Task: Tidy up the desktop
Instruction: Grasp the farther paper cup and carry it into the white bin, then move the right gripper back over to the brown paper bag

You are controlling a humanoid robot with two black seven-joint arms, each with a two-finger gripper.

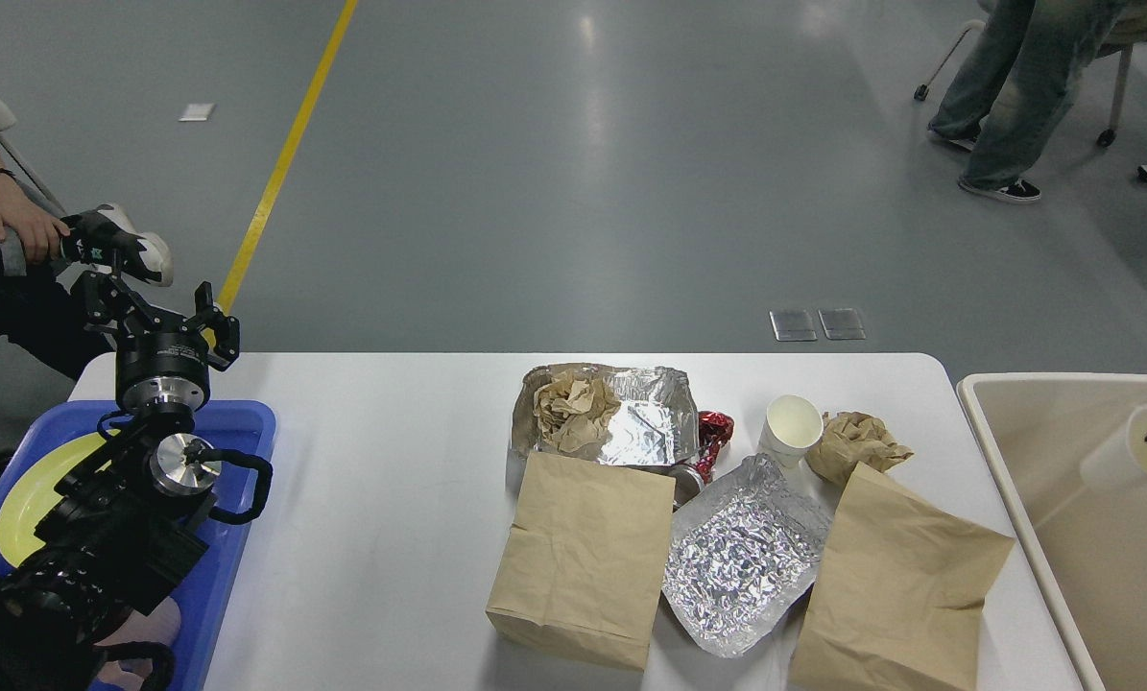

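Note:
The white desktop (381, 480) holds litter at its middle and right. A foil tray (645, 417) holds crumpled brown paper (568, 408). In front lie a flat brown paper bag (583, 557), a crumpled foil sheet (741, 557) and a second brown bag (899, 585). A red wrapper (714, 432), a white paper cup (790, 427) and a brown paper ball (856, 446) sit behind them. My left gripper (158, 312) is open and empty, above the far edge of the blue tray (242, 432). My right gripper is partly in view at the far right, above the beige bin.
A yellow plate (31, 485) lies in the blue tray at the desktop's left end. A beige bin (1053, 393) stands at the right end, with a blurred white cup-like thing (1125, 451) at my right gripper above it. A seated person (16, 226) is close on the left; another stands far right.

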